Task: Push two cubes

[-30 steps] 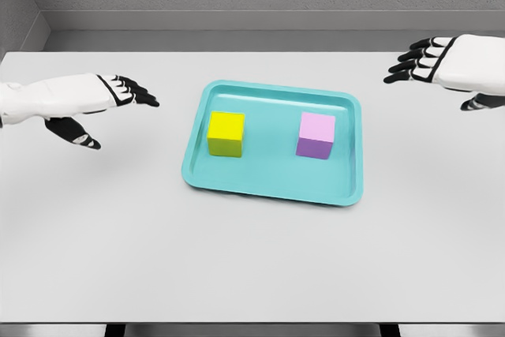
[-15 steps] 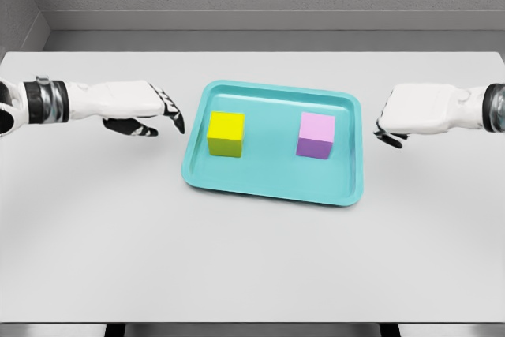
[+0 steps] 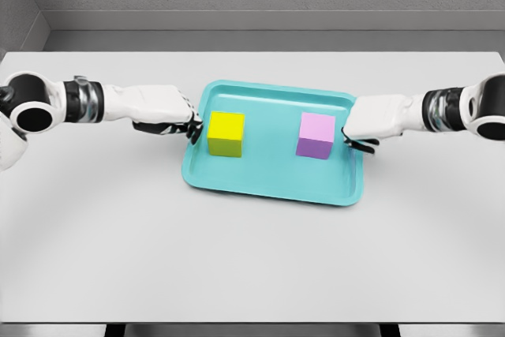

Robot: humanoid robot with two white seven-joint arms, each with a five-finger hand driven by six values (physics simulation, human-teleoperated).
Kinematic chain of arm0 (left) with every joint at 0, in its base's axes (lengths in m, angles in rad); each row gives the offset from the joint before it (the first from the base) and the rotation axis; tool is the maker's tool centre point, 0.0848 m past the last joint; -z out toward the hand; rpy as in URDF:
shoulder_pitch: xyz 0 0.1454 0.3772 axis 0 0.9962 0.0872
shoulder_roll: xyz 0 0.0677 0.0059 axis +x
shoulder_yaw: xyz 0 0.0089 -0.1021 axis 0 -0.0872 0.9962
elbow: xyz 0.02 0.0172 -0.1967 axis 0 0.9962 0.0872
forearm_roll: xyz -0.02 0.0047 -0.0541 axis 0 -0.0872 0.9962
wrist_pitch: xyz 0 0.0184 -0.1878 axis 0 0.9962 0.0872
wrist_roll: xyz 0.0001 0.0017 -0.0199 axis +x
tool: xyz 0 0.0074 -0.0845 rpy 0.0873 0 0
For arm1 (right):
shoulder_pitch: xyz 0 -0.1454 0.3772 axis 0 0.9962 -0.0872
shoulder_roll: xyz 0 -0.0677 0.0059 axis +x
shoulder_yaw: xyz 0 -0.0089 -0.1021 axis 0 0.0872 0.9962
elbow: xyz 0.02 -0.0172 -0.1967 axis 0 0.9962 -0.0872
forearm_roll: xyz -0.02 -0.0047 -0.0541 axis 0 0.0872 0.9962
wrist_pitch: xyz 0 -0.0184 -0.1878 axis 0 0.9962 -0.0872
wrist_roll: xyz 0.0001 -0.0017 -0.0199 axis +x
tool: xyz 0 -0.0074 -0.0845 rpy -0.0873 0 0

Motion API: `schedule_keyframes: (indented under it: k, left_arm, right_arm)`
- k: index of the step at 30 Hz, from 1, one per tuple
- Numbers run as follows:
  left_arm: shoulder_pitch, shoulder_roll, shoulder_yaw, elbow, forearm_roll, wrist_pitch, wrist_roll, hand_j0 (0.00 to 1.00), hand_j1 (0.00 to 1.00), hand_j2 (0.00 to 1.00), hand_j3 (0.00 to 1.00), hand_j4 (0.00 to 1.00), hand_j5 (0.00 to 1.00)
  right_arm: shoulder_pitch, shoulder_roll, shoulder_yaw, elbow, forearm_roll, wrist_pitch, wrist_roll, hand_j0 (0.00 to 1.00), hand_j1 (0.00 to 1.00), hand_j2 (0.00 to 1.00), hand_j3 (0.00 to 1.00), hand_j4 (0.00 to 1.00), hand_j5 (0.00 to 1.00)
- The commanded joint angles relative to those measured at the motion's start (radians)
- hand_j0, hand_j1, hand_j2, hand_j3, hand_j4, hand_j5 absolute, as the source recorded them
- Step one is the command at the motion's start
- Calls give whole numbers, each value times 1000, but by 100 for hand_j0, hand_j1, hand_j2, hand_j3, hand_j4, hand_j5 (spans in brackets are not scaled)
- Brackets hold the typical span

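The left hand (image 3: 167, 112) has its dark fingertips (image 3: 192, 128) turned down over the left rim of the teal tray (image 3: 272, 185), just beside the outer face of the yellow cube (image 3: 226, 133); the fingers look bunched together and hold nothing, though whether they already touch the cube cannot be told from this angle. The right hand (image 3: 374, 120) mirrors it: its fingers are tucked under the white palm at the tray's right rim, near the pink cube (image 3: 316, 135) with a sliver of tray floor showing between them, and how far those fingers are curled cannot be made out. Behind the hands, both white forearms stretch in nearly level from the 2 sides of the grey table (image 3: 252, 258). The 2 cubes sit upright inside the tray, well apart, yellow in the left half and pink in the right. The step in hand appears to be the final approach, each hand lined up behind the outer face of its cube. The next move probably calls for both hands to press inward together, low enough to meet the cube faces squarely yet clear of the raised rim, so neither cube tips or twists.
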State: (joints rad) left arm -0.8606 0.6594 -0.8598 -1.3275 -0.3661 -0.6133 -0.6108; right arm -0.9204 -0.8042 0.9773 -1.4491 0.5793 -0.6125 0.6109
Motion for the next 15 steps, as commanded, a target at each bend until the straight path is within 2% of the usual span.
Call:
schedule_keyframes:
  k: [1,4,6,9,14,15]
  left_arm:
    - [0,-7,1,1,-17,2,0,40,40,40,40,40,40]
    - [-5,-9,1,22,-34,2,0,40,40,40,40,40,40]
    - [-8,-12,1,28,-43,2,0,40,40,40,40,40,40]
    - [-11,-53,1,67,-77,2,0,40,40,40,40,40,40]
    - [-15,-69,-1,74,-103,2,0,40,40,40,40,40,40]
    - [-26,-78,1,105,-105,2,0,40,40,40,40,40,40]
  right_arm:
    - [-3,25,3,68,-1,2,0,0,0,0,0,0,0]
    - [-9,40,18,88,-1,2,0,0,0,0,0,0,0]
    - [-17,56,32,128,2,2,0,0,0,0,0,0,0]
    - [-23,60,52,131,2,2,0,0,0,0,0,0,0]
    - [-25,74,78,138,4,2,0,0,0,0,0,0,0]
    - [-32,77,78,138,4,2,0,0,0,0,0,0,0]
